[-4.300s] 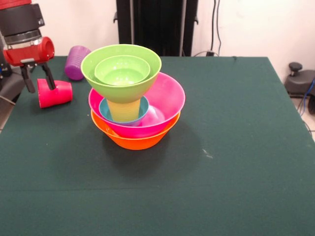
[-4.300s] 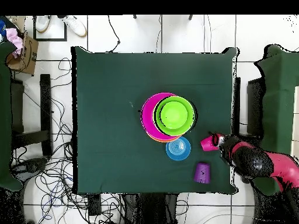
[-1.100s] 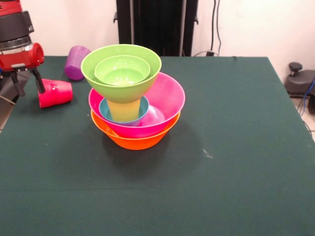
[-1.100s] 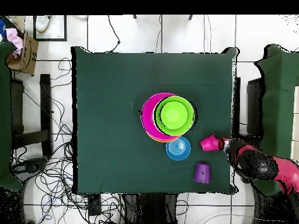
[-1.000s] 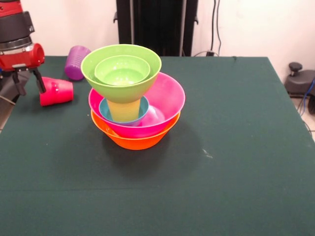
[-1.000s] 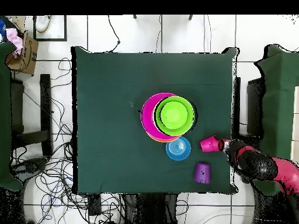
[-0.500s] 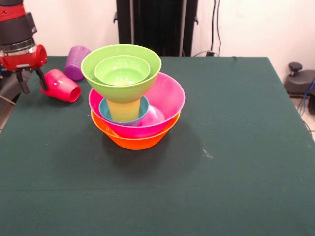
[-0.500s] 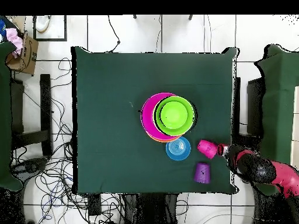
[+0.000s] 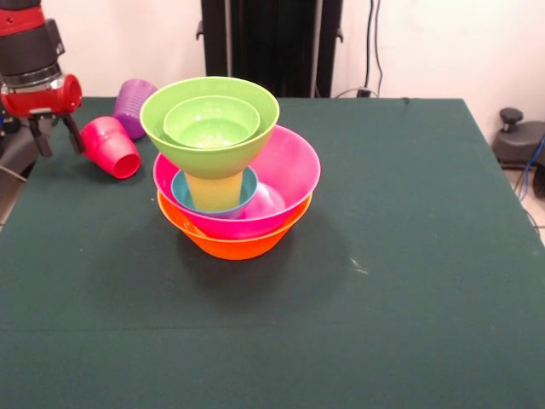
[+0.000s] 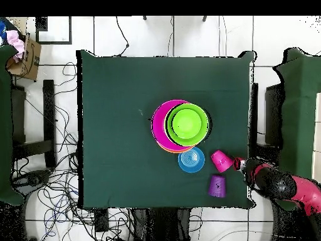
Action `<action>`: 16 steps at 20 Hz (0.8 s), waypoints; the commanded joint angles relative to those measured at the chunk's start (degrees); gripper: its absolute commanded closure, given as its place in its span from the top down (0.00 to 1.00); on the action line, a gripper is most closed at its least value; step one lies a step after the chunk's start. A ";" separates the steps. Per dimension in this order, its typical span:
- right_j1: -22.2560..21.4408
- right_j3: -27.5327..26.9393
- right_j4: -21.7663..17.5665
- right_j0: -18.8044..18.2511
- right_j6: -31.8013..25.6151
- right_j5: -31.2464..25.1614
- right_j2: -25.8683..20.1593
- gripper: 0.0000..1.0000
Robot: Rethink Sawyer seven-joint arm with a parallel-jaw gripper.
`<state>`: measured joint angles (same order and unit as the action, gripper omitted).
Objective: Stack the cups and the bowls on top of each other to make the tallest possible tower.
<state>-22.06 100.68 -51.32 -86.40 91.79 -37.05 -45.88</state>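
- table [image 9: 409, 213]: covered in dark green cloth, matt and a bit felt-like, with a few pale specks on it
- orange bowl [image 9: 234, 243] and pink bowl [image 9: 289, 175]: smooth glossy plastic; the pink one lets some light through at the rim
- two green bowls [image 9: 210, 119]: same smooth plastic, shiny, soft highlights inside
- blue bowl [image 9: 183, 189] in the stack: glossy plastic too
- yellow cup [image 9: 213, 189]: thin translucent plastic
- red cup [image 9: 111, 146]: glossy translucent plastic, bright sheen on its side
- purple cup [image 9: 134, 106]: plastic with fine ridges round the wall, less shiny
- gripper [image 9: 55, 136]: glossy red shell above, matt black fingers [image 9: 39, 138]
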 commanded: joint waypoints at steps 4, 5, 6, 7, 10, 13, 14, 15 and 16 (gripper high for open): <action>-16.25 12.95 6.28 0.64 -0.93 -2.66 0.32 1.00; -17.42 13.50 7.44 0.51 -0.23 -2.66 0.12 1.00; -19.84 14.91 9.47 0.38 1.23 -2.96 -0.13 1.00; -20.85 15.36 10.71 0.14 1.76 -2.94 -0.22 1.00; -25.32 17.89 14.95 -0.46 2.73 -2.63 -0.96 1.00; -28.20 20.06 17.03 -0.03 5.38 -0.43 0.54 1.00; -28.44 20.94 16.72 0.49 7.60 1.74 2.18 1.00; -28.06 20.81 17.10 1.06 8.36 2.11 3.31 1.00; -27.26 21.16 16.36 1.67 10.78 4.38 5.31 1.00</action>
<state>-44.38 114.53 -36.69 -88.62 91.89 -36.99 -45.70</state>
